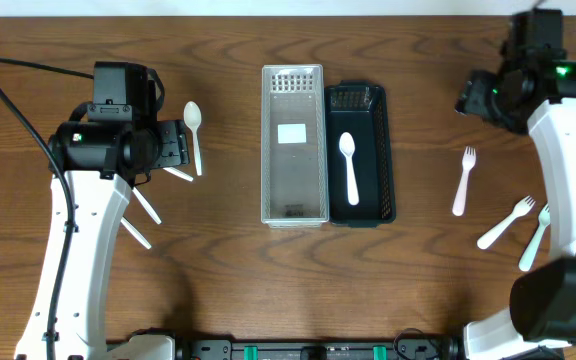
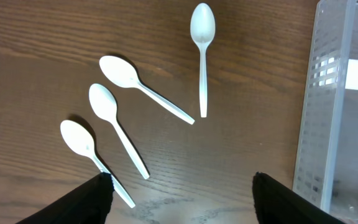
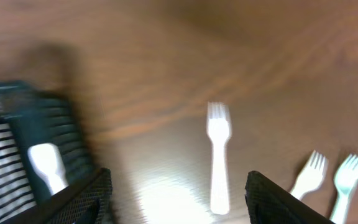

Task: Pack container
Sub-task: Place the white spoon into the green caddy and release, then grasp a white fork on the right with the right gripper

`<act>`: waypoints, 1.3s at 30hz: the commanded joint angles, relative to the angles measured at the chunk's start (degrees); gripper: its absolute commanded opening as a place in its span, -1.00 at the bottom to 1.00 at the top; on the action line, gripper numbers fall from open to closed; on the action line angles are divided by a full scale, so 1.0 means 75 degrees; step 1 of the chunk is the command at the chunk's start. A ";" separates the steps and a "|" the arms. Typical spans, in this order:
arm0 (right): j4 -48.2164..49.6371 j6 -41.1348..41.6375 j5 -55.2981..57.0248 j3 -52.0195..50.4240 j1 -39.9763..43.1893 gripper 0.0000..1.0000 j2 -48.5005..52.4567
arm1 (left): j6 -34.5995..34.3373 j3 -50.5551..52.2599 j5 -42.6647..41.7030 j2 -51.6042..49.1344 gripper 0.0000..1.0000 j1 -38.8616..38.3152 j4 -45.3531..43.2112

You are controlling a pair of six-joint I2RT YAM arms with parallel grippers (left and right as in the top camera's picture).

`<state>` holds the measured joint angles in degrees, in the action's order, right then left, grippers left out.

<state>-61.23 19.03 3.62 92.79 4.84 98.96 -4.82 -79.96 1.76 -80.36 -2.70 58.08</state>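
Observation:
A dark bin holds one white spoon. A clear slotted bin stands against its left side. Several white spoons lie on the table left of the clear bin. My left gripper hovers over them, open and empty; in the overhead view it partly hides them. Three forks lie at the right: one pinkish, one white, one pale green. My right gripper is open and empty, above the table near the pinkish fork. Its view is blurred.
The two bins stand side by side at the table's middle. The left arm's black cable loops over the far left. The right arm's base stands at the lower right, near the forks.

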 commanded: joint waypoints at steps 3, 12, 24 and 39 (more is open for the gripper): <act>0.0551 -0.0009 -0.0160 -0.1373 0.0411 0.44 0.0656 | -0.0047 -0.0119 0.0085 0.0044 0.50 0.0023 0.0023; 0.2078 -0.0405 -0.0163 -0.2544 0.0420 0.56 0.1105 | -0.0047 -0.0119 0.0085 0.0044 0.50 0.0023 0.0023; 0.2975 -0.1061 -0.0114 -0.2544 0.0618 0.64 0.1795 | -0.0044 -0.0119 0.0085 0.0044 0.50 0.0023 0.0023; 0.3028 -0.1125 -0.0111 -0.2559 0.0667 0.59 0.2209 | -0.0047 -0.0119 0.0087 0.0044 0.50 0.0023 0.0020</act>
<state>-38.61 11.42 2.35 73.43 9.26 114.32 -4.86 -79.96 1.76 -80.36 -2.70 58.11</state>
